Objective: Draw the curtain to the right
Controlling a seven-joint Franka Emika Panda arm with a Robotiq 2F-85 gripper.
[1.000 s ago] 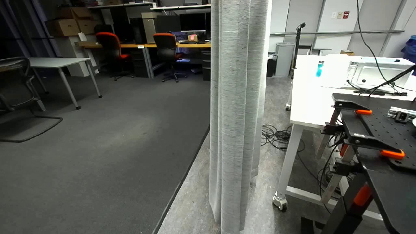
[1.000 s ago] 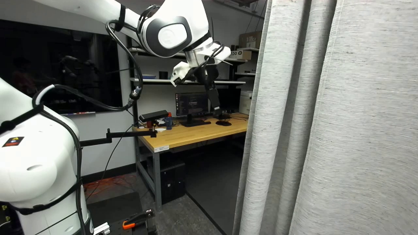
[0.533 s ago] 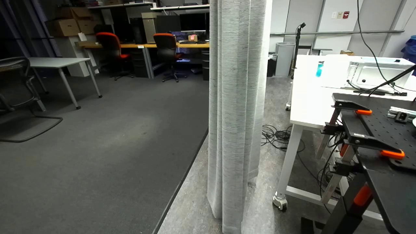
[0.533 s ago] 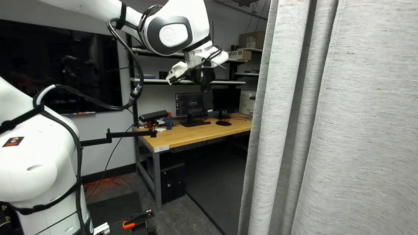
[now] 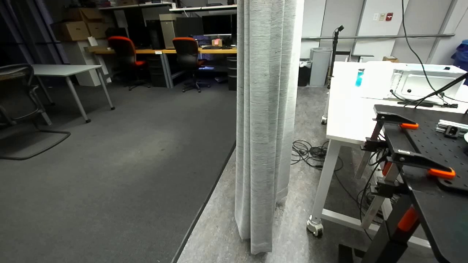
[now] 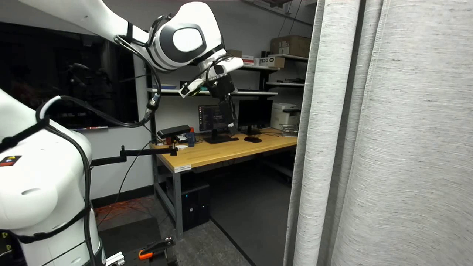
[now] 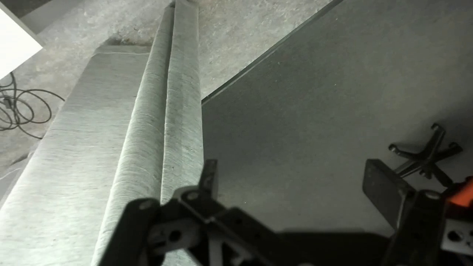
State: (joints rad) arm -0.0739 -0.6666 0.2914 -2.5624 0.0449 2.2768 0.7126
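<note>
Carton (image 6: 271, 62), shelved: letters resembling "OCU" (remainder not legible). Robot arm (image 6: 40, 192): warning label (image 6: 10, 160), yellow triangle, wording too small. Wooden desk (image 6: 221, 152): white edge label (image 6: 182, 168), print unreadable. Monitor (image 6: 209, 115): on-screen text, unreadable. Red wall plate (image 5: 389, 16): markings too small.

The glossy white robot arm (image 6: 40, 173) has a dark grey oval joint cap (image 6: 184, 40) with a white centre. Near the cap a black strap (image 6: 129, 31) circles the arm; below it are a thick black cable (image 6: 127, 124) with a silver-and-blue connector (image 6: 152, 103) and a rectangular label (image 6: 10, 160) marked red and yellow. The black hand (image 7: 293, 177) below the cap has round pivots (image 7: 192, 195), holed grey plates (image 7: 187, 232) and flat rectangular pads (image 7: 384, 192).
</note>
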